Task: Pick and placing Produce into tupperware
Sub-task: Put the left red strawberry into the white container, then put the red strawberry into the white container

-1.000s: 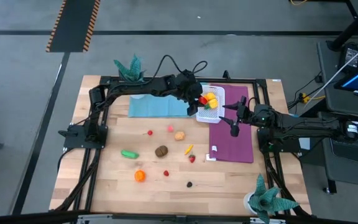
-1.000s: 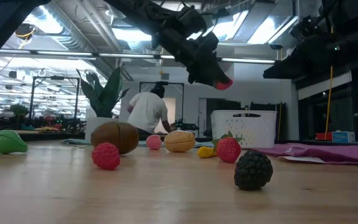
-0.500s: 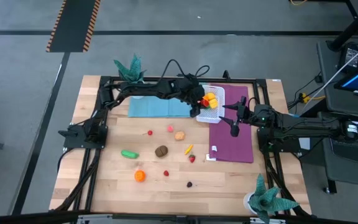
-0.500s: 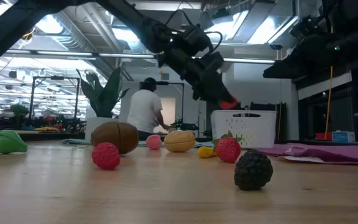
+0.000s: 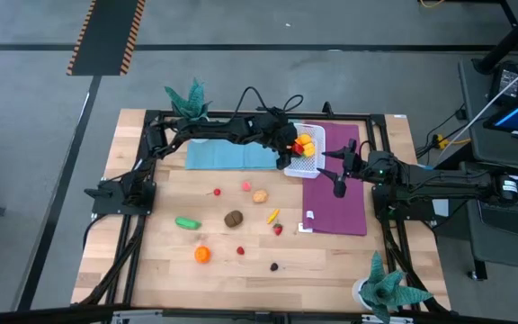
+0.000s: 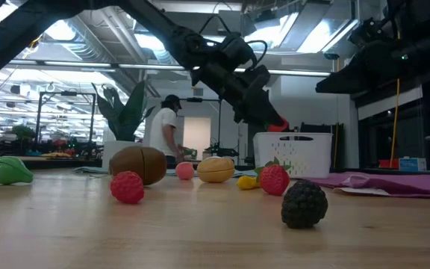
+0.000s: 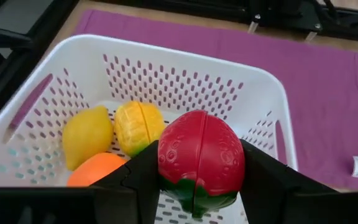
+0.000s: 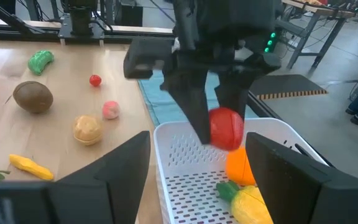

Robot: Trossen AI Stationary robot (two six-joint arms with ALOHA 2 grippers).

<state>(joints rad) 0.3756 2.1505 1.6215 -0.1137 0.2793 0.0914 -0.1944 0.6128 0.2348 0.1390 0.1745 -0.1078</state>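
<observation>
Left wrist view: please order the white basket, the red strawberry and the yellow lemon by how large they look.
1. White basket, largest.
2. Red strawberry, held by the left gripper; it is nearest the camera, which enlarges it.
3. Yellow lemon, smallest.

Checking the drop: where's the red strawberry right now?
Still in the left gripper, the red strawberry hangs just above the white basket near the table's back edge, over the lemon and orange inside.

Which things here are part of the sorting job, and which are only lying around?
Job: red strawberry in the left gripper, white basket, lemon, loose kiwi, green pepper, orange.

Lying about: purple mat, blue mat, teal plants.
</observation>
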